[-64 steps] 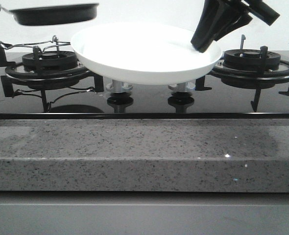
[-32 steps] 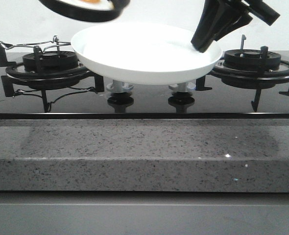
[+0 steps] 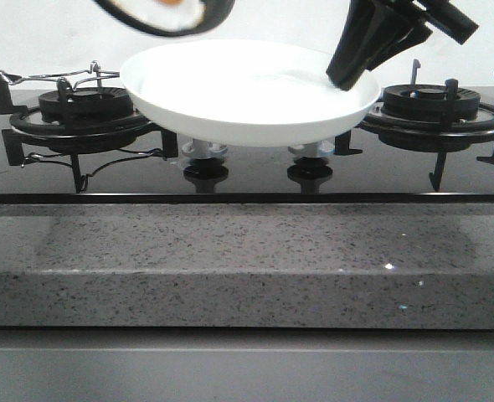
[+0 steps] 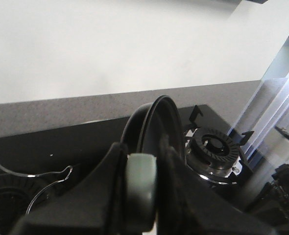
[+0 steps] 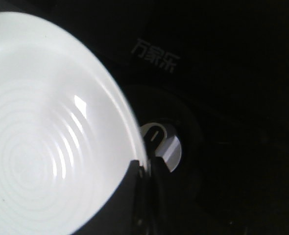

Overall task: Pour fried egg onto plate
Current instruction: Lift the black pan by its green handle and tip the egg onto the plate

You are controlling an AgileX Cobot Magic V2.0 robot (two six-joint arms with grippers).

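Front view: black frying pan (image 3: 165,15) tipped steeply at the top edge of frame, above the left rim of the white plate (image 3: 247,100). The fried egg (image 3: 173,10) sits inside the tilted pan, orange yolk showing; it is not on the plate yet. The plate hangs above the glass hob between the two burners, its right rim pinched by the right gripper (image 3: 345,77). The plate's inside looks bare.

Left wrist view: left gripper (image 4: 143,196) clamped on the pan's pale grey handle (image 4: 140,188); pan seen edge-on, rim up. Egg hidden here.

Right wrist view: right gripper's fingers (image 5: 134,178) closed across the plate rim, one inside, one under. Ringed plate floor holds no egg.

Judgement: pour well begun, tilt steep, egg seemingly near the lower lip. Left to do: the slide onto the plate
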